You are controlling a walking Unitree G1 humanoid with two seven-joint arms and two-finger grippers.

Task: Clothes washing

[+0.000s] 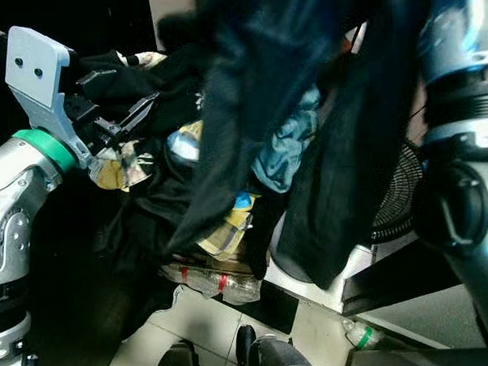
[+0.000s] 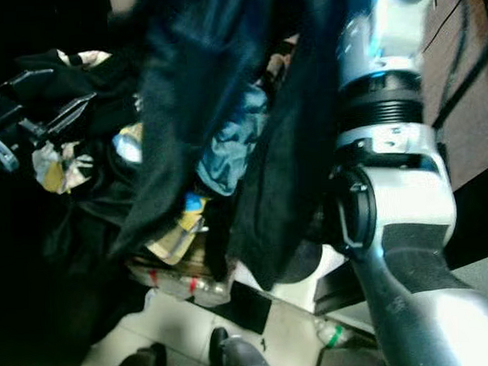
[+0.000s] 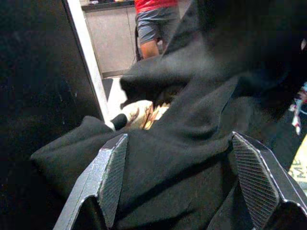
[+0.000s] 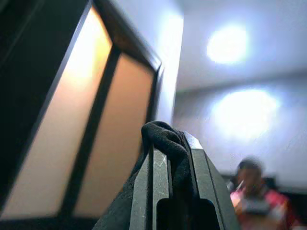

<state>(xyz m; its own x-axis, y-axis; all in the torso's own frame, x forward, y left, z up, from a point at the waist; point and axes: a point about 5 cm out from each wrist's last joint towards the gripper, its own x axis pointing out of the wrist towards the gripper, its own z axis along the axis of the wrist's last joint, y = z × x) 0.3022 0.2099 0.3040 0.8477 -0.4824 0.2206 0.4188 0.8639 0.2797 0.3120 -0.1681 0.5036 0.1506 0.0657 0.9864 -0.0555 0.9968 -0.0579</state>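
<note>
A dark navy hanging garment [image 1: 248,94] drapes before a heap of black clothes [image 1: 147,195], a pale blue crumpled cloth [image 1: 287,149] and a yellow checked cloth [image 1: 226,228].

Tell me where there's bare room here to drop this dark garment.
Bare white floor tiles lie below the clothes pile, beside a plastic bottle. The pile itself is crowded, with the left gripper open over it.
</note>
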